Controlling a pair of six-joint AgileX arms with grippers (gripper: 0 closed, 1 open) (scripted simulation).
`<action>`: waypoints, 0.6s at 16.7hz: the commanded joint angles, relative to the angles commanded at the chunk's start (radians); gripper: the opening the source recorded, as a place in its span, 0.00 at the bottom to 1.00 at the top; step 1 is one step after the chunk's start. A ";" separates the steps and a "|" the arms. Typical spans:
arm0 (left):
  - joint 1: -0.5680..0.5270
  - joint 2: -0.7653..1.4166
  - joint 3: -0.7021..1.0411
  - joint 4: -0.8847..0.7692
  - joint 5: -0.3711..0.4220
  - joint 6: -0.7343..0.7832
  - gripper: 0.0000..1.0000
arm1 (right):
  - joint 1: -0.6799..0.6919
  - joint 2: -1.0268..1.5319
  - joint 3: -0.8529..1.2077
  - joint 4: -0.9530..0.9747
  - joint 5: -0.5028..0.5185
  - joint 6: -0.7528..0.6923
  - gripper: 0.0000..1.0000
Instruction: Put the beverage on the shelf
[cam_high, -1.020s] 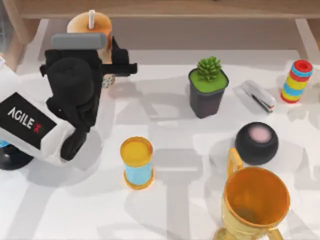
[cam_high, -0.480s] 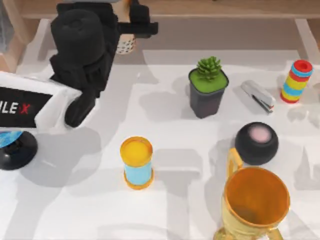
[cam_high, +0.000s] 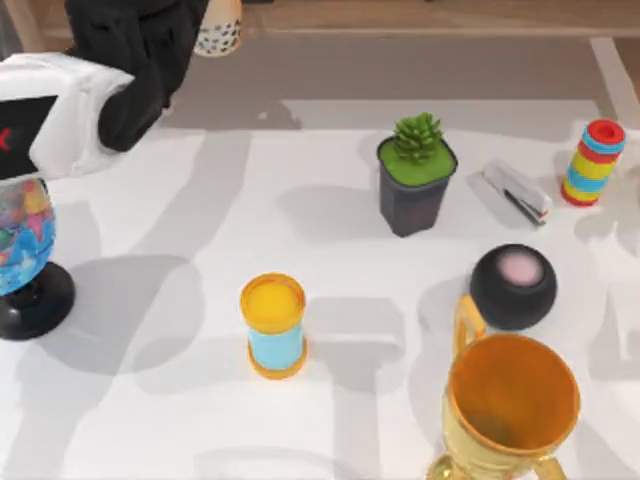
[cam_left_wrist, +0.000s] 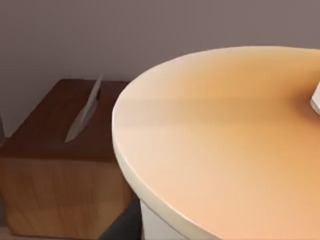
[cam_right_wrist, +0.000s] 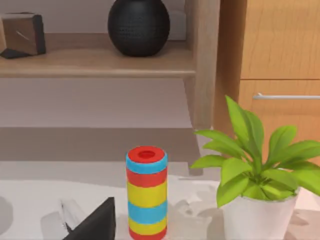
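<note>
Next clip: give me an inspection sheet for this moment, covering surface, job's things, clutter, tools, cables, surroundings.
Surface: white table.
Job's things: beverage at the top view's upper edge by the shelf; its lid is close in the left wrist view.
Clutter: blue can, potted succulent, stapler, ring stack, black speaker, trophy, globe.
Tools: left arm beside the beverage.
Cables: nothing seen.
Surroundings: wooden box, cabinet, leafy plant.

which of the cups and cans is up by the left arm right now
The beverage, the tapered cup with a dark-speckled pale base, at the upper edge beside the left arm. The blue can and golden trophy stand nearer, on the table.
</note>
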 joint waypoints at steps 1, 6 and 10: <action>0.015 0.003 0.031 -0.042 0.001 0.001 0.00 | 0.000 0.000 0.000 0.000 0.000 0.000 1.00; 0.071 0.027 0.175 -0.214 0.009 0.007 0.00 | 0.000 0.000 0.000 0.000 0.000 0.000 1.00; 0.084 0.038 0.251 -0.284 0.016 0.012 0.00 | 0.000 0.000 0.000 0.000 0.000 0.000 1.00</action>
